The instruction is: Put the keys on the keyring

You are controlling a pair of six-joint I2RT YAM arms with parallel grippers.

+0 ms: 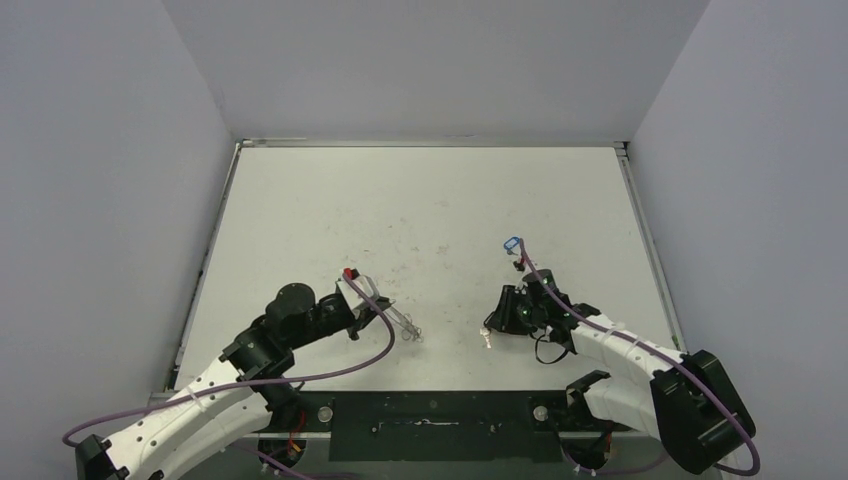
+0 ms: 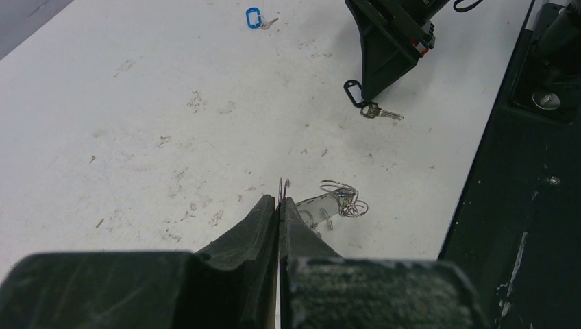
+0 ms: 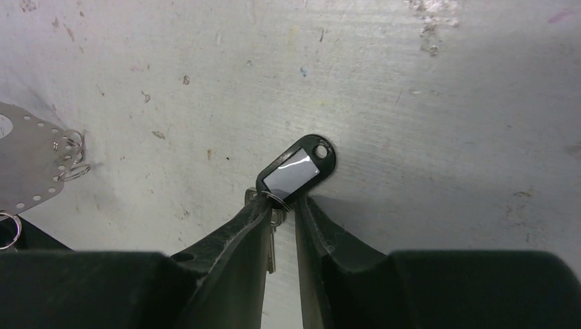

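Observation:
My left gripper (image 1: 387, 306) is shut on a small wire loop at the rim of the keyring (image 2: 316, 206), a pale translucent plate with more wire loops (image 2: 347, 200) bunched at its far end. The keyring (image 1: 407, 327) lies just ahead of the gripper (image 2: 280, 200). My right gripper (image 3: 281, 204) is narrowly open, low over the table, straddling the dark-headed key (image 3: 299, 166); its small ring lies at my fingertips. This key also shows in the top view (image 1: 487, 337) and the left wrist view (image 2: 375, 111). The blue-headed key (image 1: 513, 244) lies alone farther back (image 2: 253, 17).
The white table (image 1: 430, 200) is scuffed and walled by grey panels on three sides. A black base strip (image 1: 430, 425) runs along the near edge between the arm mounts. A corner of the keyring plate (image 3: 27, 161) shows at the left of the right wrist view.

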